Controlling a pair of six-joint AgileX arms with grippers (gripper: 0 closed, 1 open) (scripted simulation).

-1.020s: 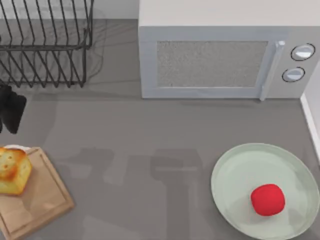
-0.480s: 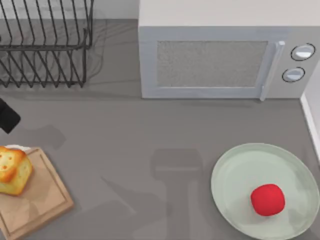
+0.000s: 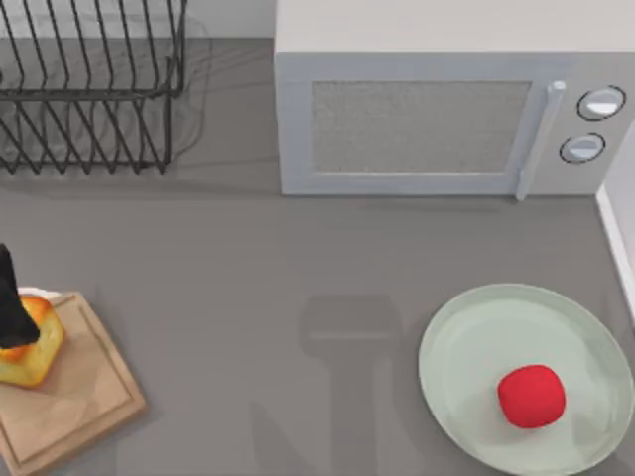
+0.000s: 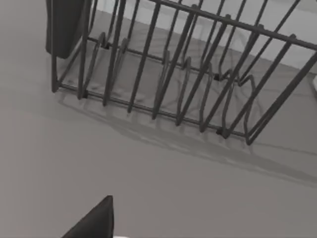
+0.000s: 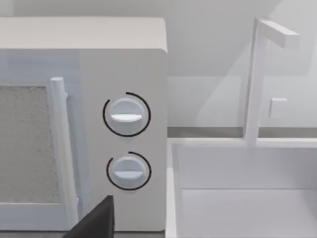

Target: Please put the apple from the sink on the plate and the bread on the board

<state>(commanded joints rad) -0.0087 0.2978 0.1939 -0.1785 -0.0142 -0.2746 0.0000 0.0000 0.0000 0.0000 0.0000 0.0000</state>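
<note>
1 apple (image 3: 531,396) on plate (image 3: 466,337) | 1 bread (image 3: 30,357) on board (image 3: 79,397)

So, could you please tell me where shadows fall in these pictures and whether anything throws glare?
Top view: soft arm-shaped shadows lie on the grey table left of the pale green round plate; the black wire rack casts thin lines. Left wrist view: the rack's bar shadows stripe the table. Right wrist view: the white microwave is evenly lit, no glare.

Left of the boxy white microwave (image 3: 446,109) stands the black wire rack (image 3: 89,89). Before the microwave, the small red apple (image 3: 531,396) lies on the round pale green plate (image 3: 466,347). Far left of it, the golden bread chunk (image 3: 35,355) sits on the rectangular wooden board (image 3: 79,402).
</note>
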